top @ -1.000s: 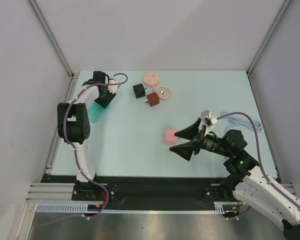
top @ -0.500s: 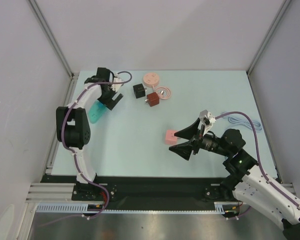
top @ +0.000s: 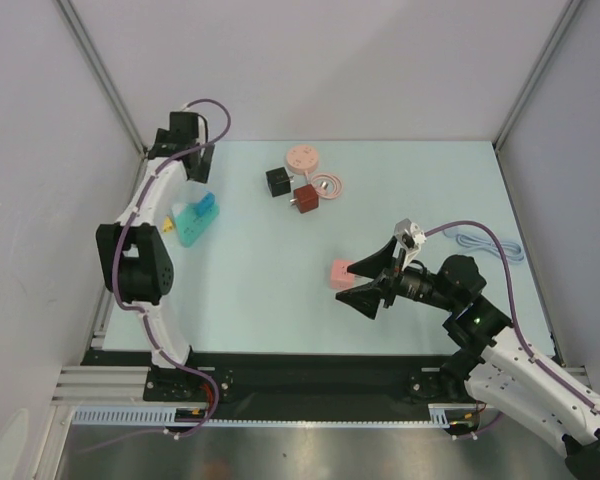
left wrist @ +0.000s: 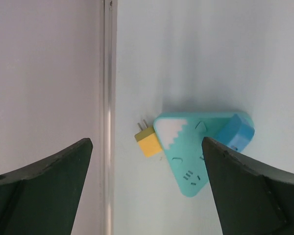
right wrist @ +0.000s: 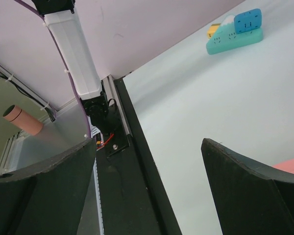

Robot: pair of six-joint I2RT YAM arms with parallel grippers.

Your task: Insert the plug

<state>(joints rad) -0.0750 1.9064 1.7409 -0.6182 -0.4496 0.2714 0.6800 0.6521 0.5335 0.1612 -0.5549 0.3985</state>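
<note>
At the far-left edge, close to the metal rail (left wrist: pixel 108 73) and the side wall, the left gripper (left wrist: pixel 146 142) hung above the table (top: pixel 430 180). Its fingers (left wrist: pixel 49 196) were spread wide, with nothing between them. Beneath it a yellow plug (left wrist: pixel 148 142) lay loose, its prongs bare and pointing away from the teal socket block (left wrist: pixel 186 156) just beside it, perhaps touching. On the block's other end sat a blue plug (left wrist: pixel 235 132), apparently seated. Judging from that, the blue plug's insertion looked done and the yellow one's not yet begun. If so, the next move called for coming down over the yellow plug, closing across its flat sides, and turning it so the prongs faced a socket. Room there was tight. The rail ran near the yellow plug, leaving the outer finger little clearance, while the table opened freely to the right. In the far middle sat a black cube (top: pixel 278 181), a dark red cube (top: pixel 304 198), a pink disc (top: pixel 302 156) and a pink coil (top: pixel 328 186), well apart from the block. Further right the right gripper (top: pixel 348 285) hovered high, fingers likewise wide apart and holding nothing, with a pink block (top: pixel 340 273) on the table below. A pale cable (top: pixel 490 245) lay near the right edge.
</note>
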